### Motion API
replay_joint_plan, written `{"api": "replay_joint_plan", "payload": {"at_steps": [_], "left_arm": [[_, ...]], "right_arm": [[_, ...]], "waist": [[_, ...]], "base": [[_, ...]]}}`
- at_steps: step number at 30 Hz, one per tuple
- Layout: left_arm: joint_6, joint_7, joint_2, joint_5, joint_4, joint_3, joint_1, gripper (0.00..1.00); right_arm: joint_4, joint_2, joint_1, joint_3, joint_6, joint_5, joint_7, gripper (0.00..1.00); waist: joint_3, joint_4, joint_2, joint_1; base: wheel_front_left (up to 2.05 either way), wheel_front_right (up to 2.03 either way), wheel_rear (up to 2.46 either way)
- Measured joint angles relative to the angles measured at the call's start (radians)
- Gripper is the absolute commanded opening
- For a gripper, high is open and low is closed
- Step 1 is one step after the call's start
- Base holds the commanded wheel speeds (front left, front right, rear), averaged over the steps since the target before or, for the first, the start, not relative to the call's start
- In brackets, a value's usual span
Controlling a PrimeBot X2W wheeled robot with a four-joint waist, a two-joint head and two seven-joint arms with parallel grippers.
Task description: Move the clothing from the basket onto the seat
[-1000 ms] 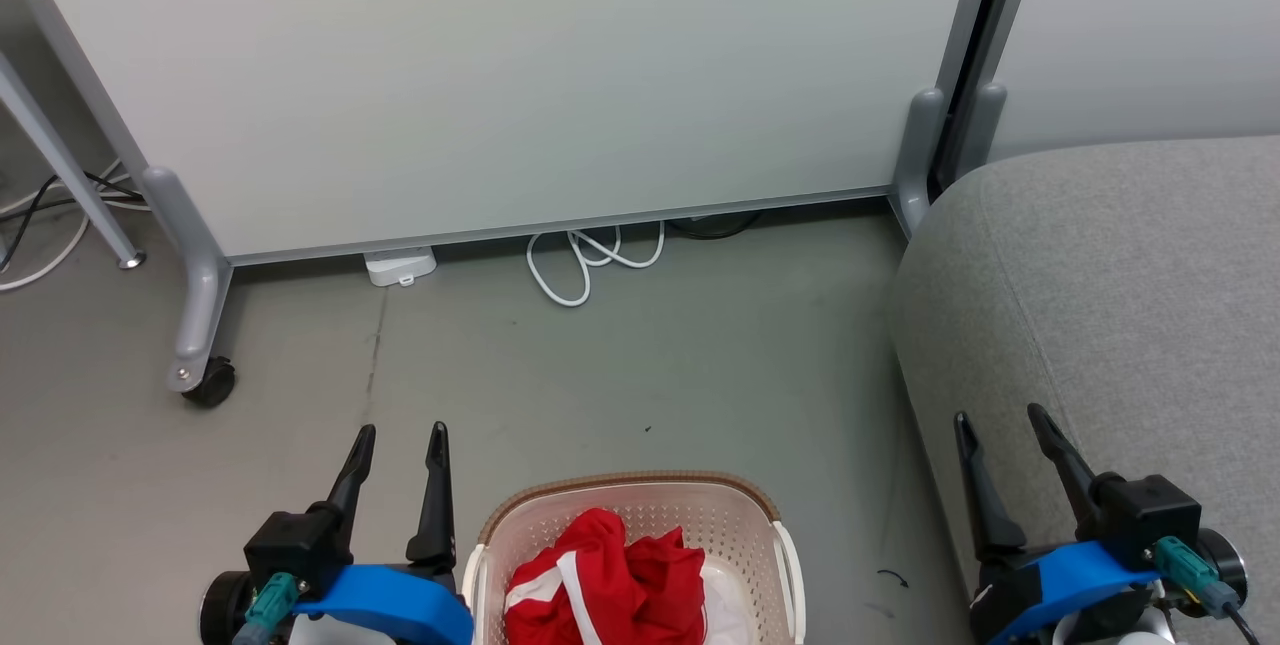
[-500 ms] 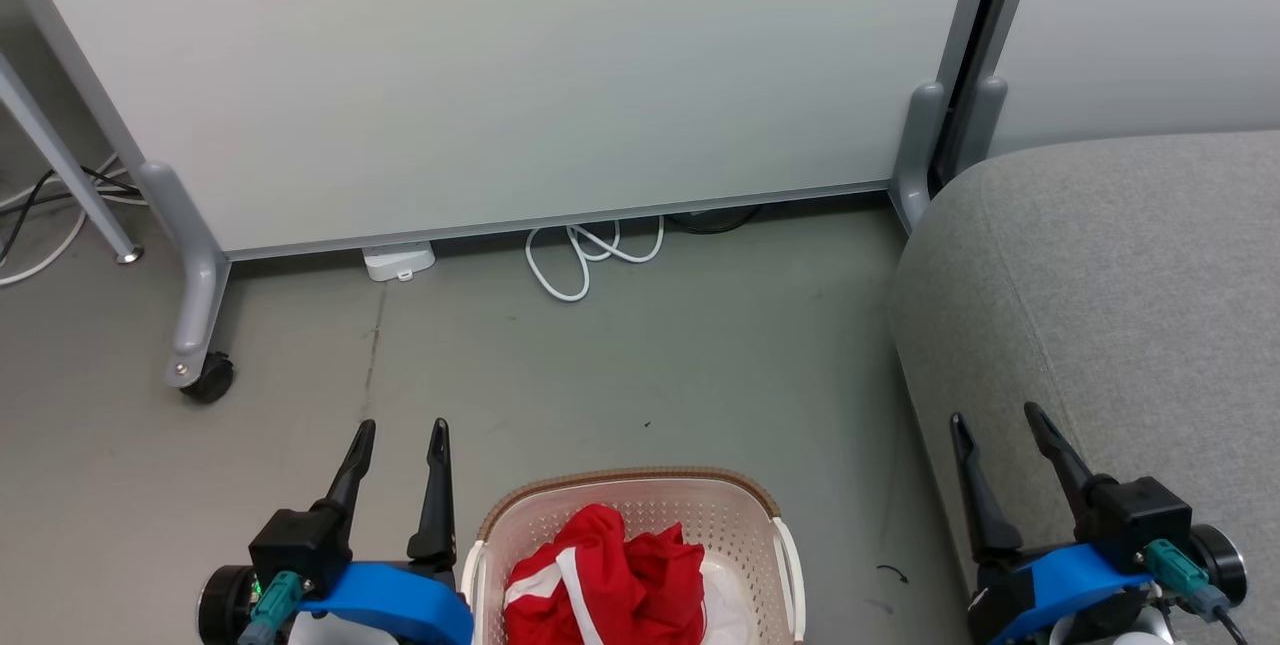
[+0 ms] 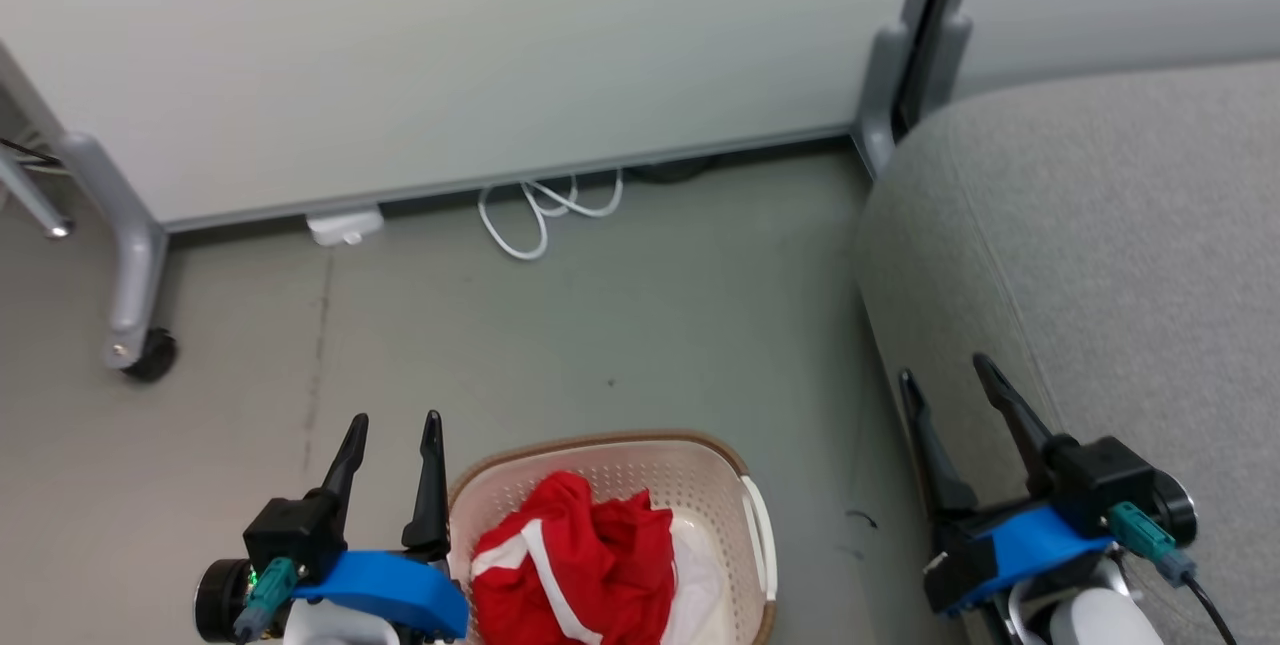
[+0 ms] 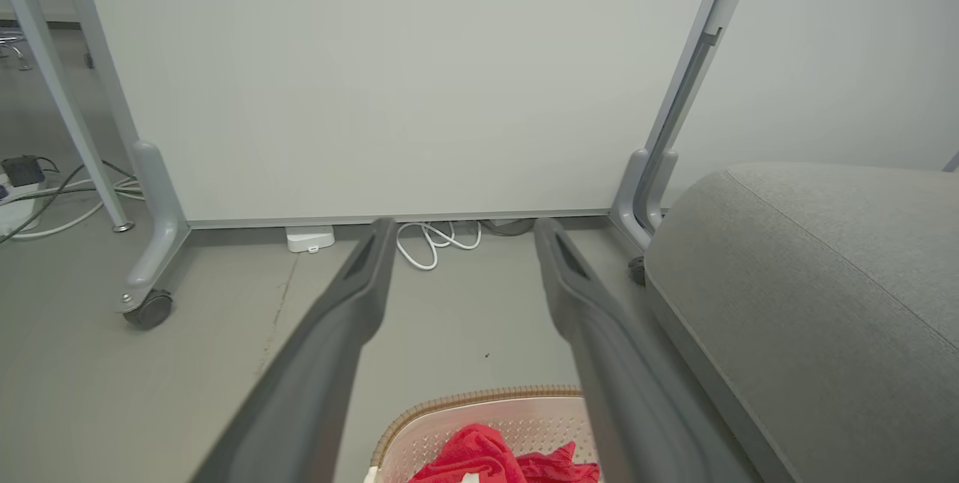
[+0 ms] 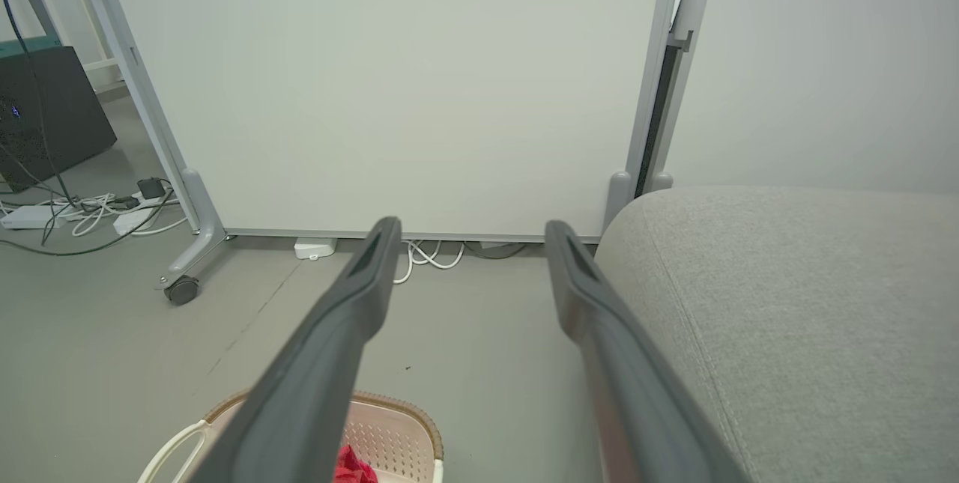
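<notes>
The cream basket (image 3: 640,460) with a brown rim stands on the floor at the bottom middle of the head view, with crumpled red clothing (image 3: 580,565) with white stripes inside. My left gripper (image 3: 394,421) is open just left of the basket, fingers pointing forward, nothing between them. Open and empty too, my right gripper (image 3: 945,370) hovers by the front corner of the grey seat (image 3: 1120,225). The left wrist view shows the basket (image 4: 479,412), clothing (image 4: 487,460) and seat (image 4: 809,281); the right wrist view shows the basket (image 5: 389,430) and seat (image 5: 794,303).
A white partition panel (image 3: 450,55) on grey wheeled legs (image 3: 135,325) stands across the back. A white cable (image 3: 540,210) and a small white box (image 3: 345,225) lie at its foot. More cables (image 5: 82,213) lie at the far left in the right wrist view.
The whole head view has shifted: the scene has slid left and up, so the camera has moved. Both grippers stay open, and the clothing lies unmoved in the basket.
</notes>
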Motion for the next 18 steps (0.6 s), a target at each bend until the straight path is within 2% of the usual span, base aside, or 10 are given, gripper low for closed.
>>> {"api": "replay_joint_plan", "payload": {"at_steps": [8,18], "left_arm": [[0.0,0.025,0.01,-0.007,0.143,-0.008,-0.099,1.0],[-0.006,0.077,0.043,-0.013,0.38,-0.021,-0.224,1.0]], "right_arm": [[-0.032,-0.001,-0.091,0.096,0.0,0.041,-0.019,1.0],[-0.026,-0.002,-0.169,0.146,0.0,0.079,-0.047,1.0]], "waist": [[0.136,-0.083,0.0,0.0001],[0.332,-0.184,-0.0001,0.0001]], "base": [[0.0,0.0,0.0],[0.0,0.0,0.0]]}}
